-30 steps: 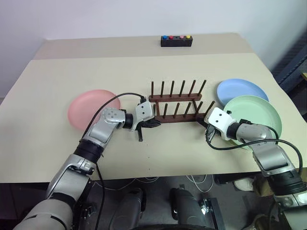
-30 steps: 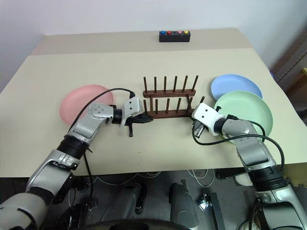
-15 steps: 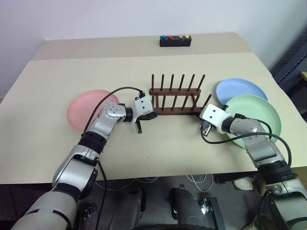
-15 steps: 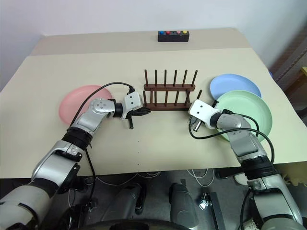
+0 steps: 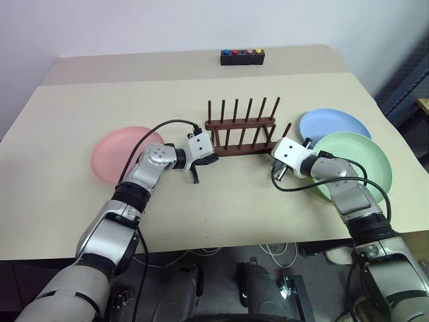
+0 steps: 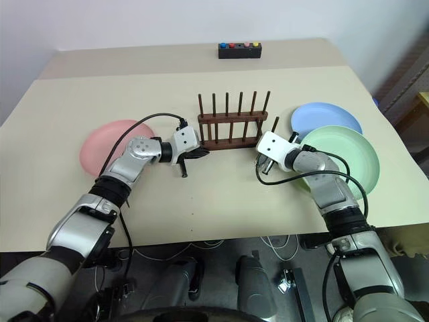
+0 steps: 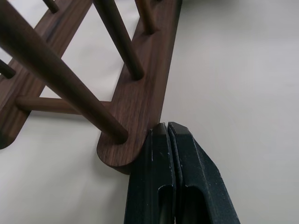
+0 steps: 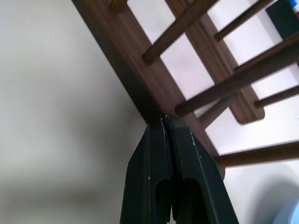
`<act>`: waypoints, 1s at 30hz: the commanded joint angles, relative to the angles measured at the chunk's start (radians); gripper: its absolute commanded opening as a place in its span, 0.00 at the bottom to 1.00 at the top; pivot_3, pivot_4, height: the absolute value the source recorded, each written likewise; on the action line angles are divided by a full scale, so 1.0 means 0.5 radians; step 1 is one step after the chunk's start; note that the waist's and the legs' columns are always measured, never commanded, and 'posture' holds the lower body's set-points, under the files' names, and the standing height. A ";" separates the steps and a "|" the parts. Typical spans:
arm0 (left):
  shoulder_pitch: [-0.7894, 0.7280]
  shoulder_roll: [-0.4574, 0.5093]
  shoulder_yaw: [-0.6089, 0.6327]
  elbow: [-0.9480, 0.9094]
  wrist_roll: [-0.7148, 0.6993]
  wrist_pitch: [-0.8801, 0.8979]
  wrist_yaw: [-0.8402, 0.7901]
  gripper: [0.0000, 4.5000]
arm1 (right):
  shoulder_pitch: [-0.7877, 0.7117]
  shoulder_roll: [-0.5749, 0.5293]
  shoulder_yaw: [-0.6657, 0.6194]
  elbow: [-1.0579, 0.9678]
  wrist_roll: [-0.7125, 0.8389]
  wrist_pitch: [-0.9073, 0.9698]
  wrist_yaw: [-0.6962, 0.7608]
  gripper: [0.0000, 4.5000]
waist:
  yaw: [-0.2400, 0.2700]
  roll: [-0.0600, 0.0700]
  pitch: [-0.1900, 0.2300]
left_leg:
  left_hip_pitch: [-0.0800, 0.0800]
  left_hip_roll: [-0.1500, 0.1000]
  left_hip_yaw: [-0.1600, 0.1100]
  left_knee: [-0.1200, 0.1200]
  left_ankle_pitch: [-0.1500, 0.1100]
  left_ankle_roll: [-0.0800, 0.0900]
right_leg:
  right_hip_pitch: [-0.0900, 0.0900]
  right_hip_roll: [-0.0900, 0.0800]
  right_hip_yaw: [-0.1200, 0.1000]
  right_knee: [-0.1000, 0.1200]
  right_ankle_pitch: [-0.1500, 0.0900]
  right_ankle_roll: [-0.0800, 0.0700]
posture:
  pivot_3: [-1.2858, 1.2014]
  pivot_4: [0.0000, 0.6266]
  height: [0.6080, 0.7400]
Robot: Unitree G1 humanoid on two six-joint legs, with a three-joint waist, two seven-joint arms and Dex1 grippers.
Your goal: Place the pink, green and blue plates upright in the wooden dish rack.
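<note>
The wooden dish rack (image 5: pixel 240 127) stands at the table's middle with nothing between its pegs. My left gripper (image 5: pixel 209 161) is shut, its tips (image 7: pixel 167 127) against the left end of the rack's near rail (image 7: pixel 140 93). My right gripper (image 6: pixel 259 153) is shut too, its tips (image 8: pixel 164 120) pressed to the near rail (image 8: pixel 126 60) at the right end. The pink plate (image 5: pixel 124 153) lies flat to the left of the rack. At the right lie the blue plate (image 5: pixel 333 124) and, nearer to me, the green plate (image 5: pixel 358 164), whose rim overlaps the blue one. My right forearm crosses over the green plate.
A small black box with coloured buttons (image 5: pixel 242 56) sits at the far edge of the table (image 5: pixel 100 94). Black cables loop from both wrists over the tabletop. The table's right edge runs close behind the blue and green plates.
Both shut grippers have moved forward, away from me, and the rack between them has slid a little farther across the table. The plates have stayed where they were.
</note>
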 commanded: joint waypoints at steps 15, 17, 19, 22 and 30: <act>-0.058 -0.006 0.177 -0.062 -0.098 0.069 -0.102 0.00 | -0.066 0.013 -0.043 -0.008 -0.030 -0.060 -0.035 0.01 | -0.004 0.000 0.000 | 0.000 0.000 0.000 0.000 0.000 -0.001 | -0.001 0.000 0.000 0.001 0.000 0.000 | 0.52 0.24 1.00; -0.037 0.002 0.228 -0.141 -0.177 0.177 -0.177 0.00 | -0.063 0.004 -0.060 -0.029 -0.021 -0.050 -0.037 0.01 | -0.005 0.000 0.000 | 0.000 0.000 0.000 0.000 0.000 -0.001 | -0.001 0.000 0.000 0.002 0.000 0.000 | 0.52 0.24 1.00; -0.022 0.006 0.287 -0.226 -0.262 0.301 -0.225 0.00 | -0.053 -0.011 -0.064 -0.049 -0.024 -0.047 -0.032 0.01 | -0.008 0.000 0.000 | 0.000 0.000 0.000 0.000 0.000 -0.001 | -0.001 0.000 0.000 0.002 0.000 0.000 | 0.52 0.24 1.00; 0.010 0.023 0.397 -0.429 -0.472 0.557 -0.351 0.00 | 0.014 -0.008 -0.148 -0.260 0.177 0.068 0.099 0.01 | -0.009 0.000 0.000 | 0.000 0.000 0.000 0.000 0.000 -0.001 | -0.002 0.000 0.000 0.002 0.000 0.000 | 0.52 0.24 1.00; 0.278 0.270 0.551 -1.028 -0.956 1.246 -0.705 0.41 | 0.233 -0.140 -0.536 -0.991 0.963 0.938 0.462 0.41 | -0.013 0.001 0.000 | 0.000 0.001 -0.002 -0.002 0.000 0.000 | -0.002 0.000 0.000 0.002 0.000 0.000 | 0.52 0.24 1.00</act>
